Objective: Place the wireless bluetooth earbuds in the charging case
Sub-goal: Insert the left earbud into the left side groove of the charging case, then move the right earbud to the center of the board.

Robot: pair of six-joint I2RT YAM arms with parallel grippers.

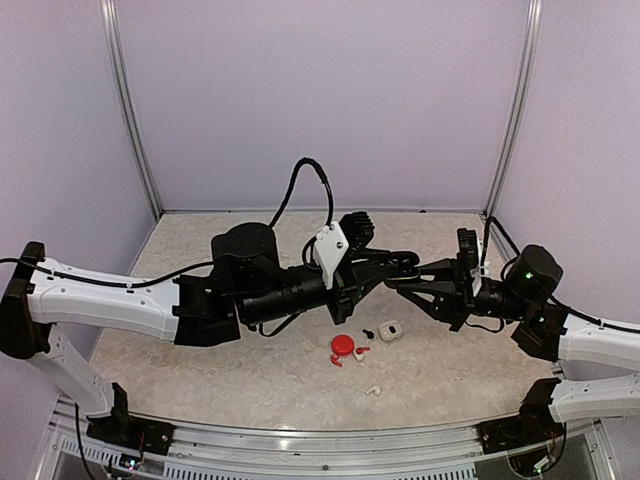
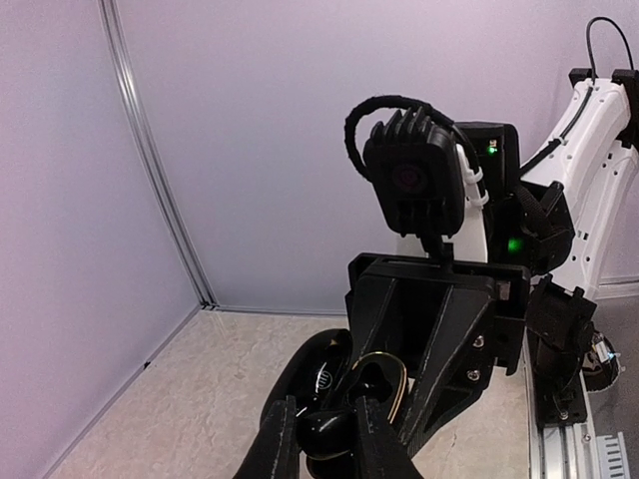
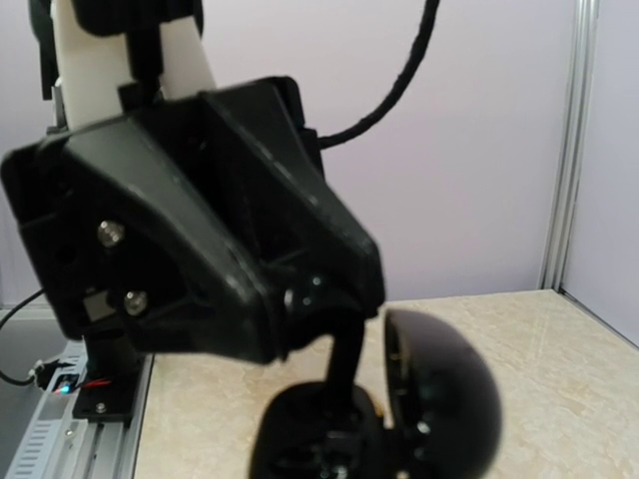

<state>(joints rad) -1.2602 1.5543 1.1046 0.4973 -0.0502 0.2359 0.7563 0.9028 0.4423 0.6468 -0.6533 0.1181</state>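
Observation:
Both arms meet in mid-air above the table. My right gripper (image 1: 403,283) is shut on an open black charging case (image 2: 394,384) with a gold rim, its lid (image 3: 444,394) swung open. My left gripper (image 2: 324,427) is shut on a small glossy black earbud (image 2: 331,435), held at the case's open cavity. In the right wrist view the left gripper's black body (image 3: 200,249) fills the frame above the case base (image 3: 315,444); my own right fingers are hidden there. Whether the bud is seated in its socket I cannot tell.
On the table below lie a red case (image 1: 343,346) with red buds (image 1: 336,361) beside it, a white case (image 1: 389,330), a loose black bud (image 1: 368,333) and a white bud (image 1: 372,390). The metal rail (image 1: 300,440) runs along the near edge.

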